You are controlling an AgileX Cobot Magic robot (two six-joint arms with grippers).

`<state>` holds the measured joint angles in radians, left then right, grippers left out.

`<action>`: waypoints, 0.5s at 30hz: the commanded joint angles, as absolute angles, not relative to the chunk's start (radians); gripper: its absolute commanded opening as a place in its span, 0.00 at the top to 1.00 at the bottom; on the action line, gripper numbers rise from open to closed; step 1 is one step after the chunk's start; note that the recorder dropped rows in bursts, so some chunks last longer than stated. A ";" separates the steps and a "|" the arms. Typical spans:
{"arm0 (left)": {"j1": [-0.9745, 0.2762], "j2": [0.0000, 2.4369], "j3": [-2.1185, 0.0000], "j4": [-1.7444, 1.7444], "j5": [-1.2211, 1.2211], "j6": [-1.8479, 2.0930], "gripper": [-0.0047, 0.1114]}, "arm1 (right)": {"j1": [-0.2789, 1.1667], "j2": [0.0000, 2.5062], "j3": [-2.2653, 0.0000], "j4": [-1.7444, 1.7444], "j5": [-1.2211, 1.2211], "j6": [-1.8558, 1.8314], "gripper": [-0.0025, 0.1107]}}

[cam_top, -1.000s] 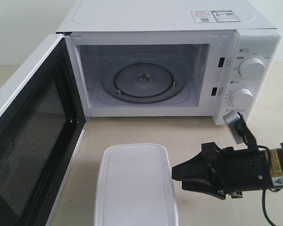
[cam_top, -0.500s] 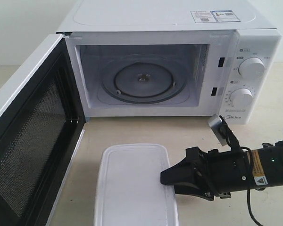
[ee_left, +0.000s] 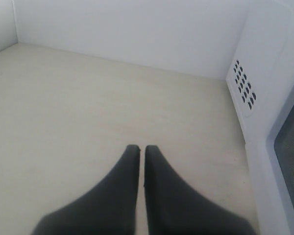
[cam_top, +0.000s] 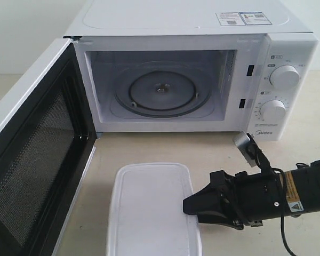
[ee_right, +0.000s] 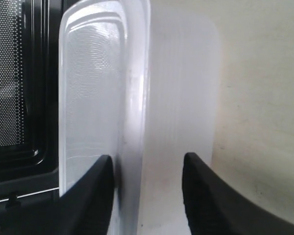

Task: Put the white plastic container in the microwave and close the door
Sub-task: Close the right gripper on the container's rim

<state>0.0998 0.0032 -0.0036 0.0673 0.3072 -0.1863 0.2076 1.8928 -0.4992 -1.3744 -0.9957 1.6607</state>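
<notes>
- Checking the right gripper (cam_top: 185,205) first, I see its black fingers partly open at the right long edge of the white plastic container (cam_top: 152,208).
- From the right wrist view, one finger (ee_right: 95,196) lies over the lid and the other (ee_right: 206,196) beside the side wall, with the rim between them. I cannot tell whether either pad presses on the plastic.
- I find the container flat on the table (cam_top: 213,149), in front of the microwave (cam_top: 181,32) and outside it. Its lid is on, and its near end runs out of the exterior view.
- I see the door (cam_top: 32,160) swung wide open to the left, its dark mesh window facing inward.
- The cavity is open to me, with only the glass turntable (cam_top: 160,90) on its floor.
- The two round knobs (cam_top: 284,76) sit on the panel to the right of the cavity, and the stickers (cam_top: 242,18) on top.
- The left gripper (ee_left: 138,147) shows only in its own wrist view. Its fingers are pressed nearly together with just a thin slit between them, holding nothing, above bare table next to a white wall with vent holes (ee_left: 244,83).
</notes>
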 commanded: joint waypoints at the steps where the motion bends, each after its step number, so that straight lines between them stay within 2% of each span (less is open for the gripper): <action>1: 0.095 0.000 0.000 0.060 0.306 -0.182 0.92 | 0.209 1.894 -0.501 -1.387 -0.989 1.662 0.63; 14: 0.095 0.000 0.000 0.060 0.306 -0.182 0.92 | 0.233 1.894 -0.501 -1.384 -0.980 1.667 0.67; 15: 0.095 0.000 0.000 0.060 0.306 -0.182 0.92 | 0.233 1.894 -0.501 -1.384 -0.978 1.670 0.70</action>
<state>0.0998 0.0032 -0.0036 0.0673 0.3072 -0.1863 0.2290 1.8928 -0.5015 -1.3804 -0.9872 1.6747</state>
